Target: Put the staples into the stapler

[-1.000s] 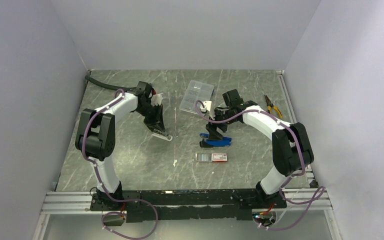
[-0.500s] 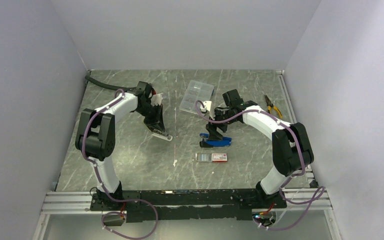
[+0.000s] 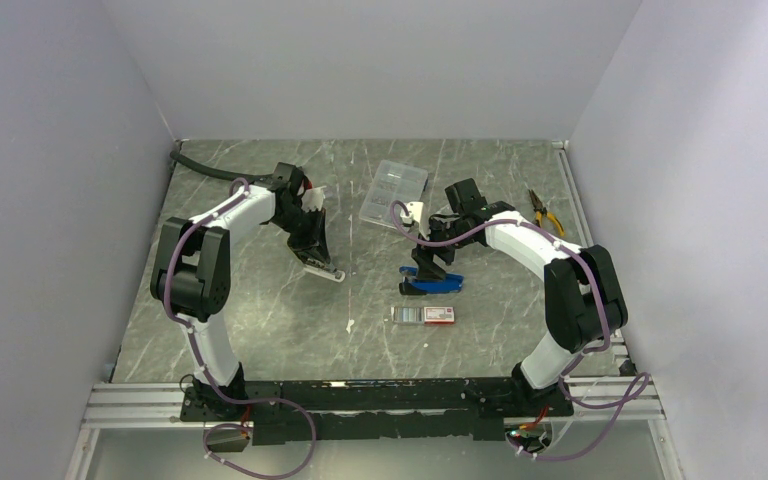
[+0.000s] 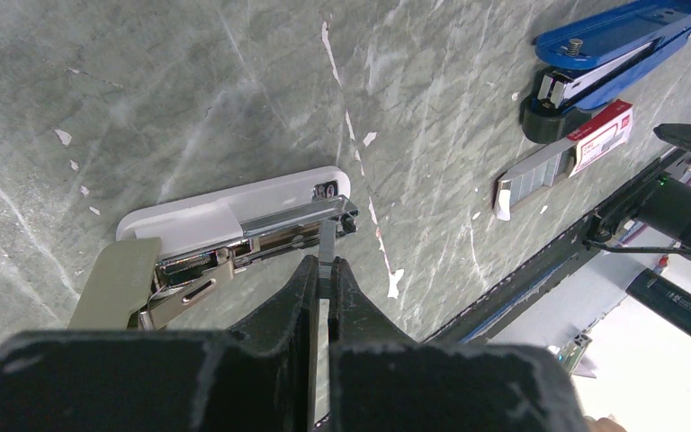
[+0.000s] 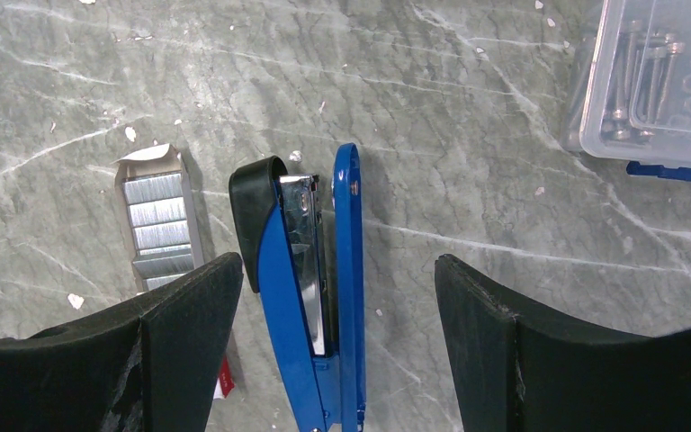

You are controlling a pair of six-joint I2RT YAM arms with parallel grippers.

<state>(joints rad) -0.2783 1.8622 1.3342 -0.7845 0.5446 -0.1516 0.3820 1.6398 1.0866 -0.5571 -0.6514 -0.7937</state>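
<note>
A white stapler (image 4: 225, 209) lies open on the table, its metal magazine (image 4: 297, 219) exposed. My left gripper (image 4: 324, 263) is shut on a thin grey strip of staples (image 4: 327, 238), whose tip touches the magazine's front end. In the top view the left gripper (image 3: 318, 260) stands over that white stapler (image 3: 326, 273). A blue stapler (image 5: 310, 297) lies on its side between the fingers of my open right gripper (image 5: 335, 266), which do not touch it. More staples (image 5: 157, 225) sit in the tray of the white box with a red end (image 3: 424, 314).
A clear compartment case (image 3: 393, 193) of small parts lies at the back centre. Yellow-handled pliers (image 3: 546, 212) lie at the right edge. A black cable (image 3: 200, 165) runs in the back left corner. Small white scraps (image 3: 350, 326) dot the marble-patterned table.
</note>
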